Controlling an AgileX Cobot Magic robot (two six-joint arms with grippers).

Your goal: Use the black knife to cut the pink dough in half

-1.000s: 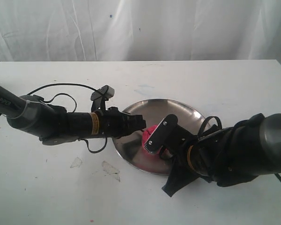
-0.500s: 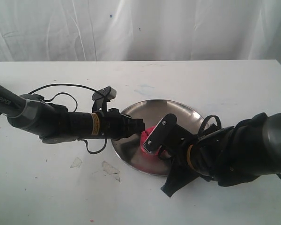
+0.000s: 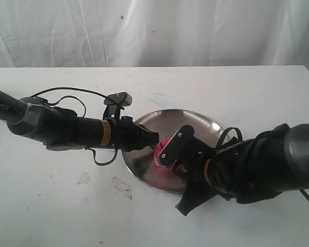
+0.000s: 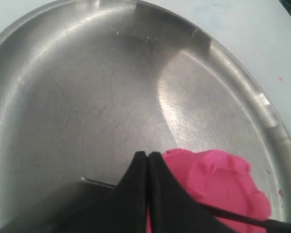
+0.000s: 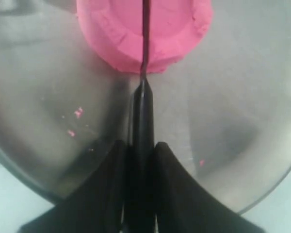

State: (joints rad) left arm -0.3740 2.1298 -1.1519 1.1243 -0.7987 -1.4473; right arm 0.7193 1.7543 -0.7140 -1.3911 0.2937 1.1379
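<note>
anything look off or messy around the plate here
A few pink crumbs lie loose on the steel plate, apart from the pink dough with the black knife in it, and two pale scraps sit on the table beside the plate. Nothing else stands out.

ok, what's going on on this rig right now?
A two-arm robot is mid-cut. The right claw is clamped on the handle of the slim black knife. The blade is sunk across the middle of the bright pink dough puck, which sits on the round steel plate. The left claw is shut, with its tips right beside the dough's edge; I can't tell if they touch. The dough doesn't look separated into two halves yet.
</note>
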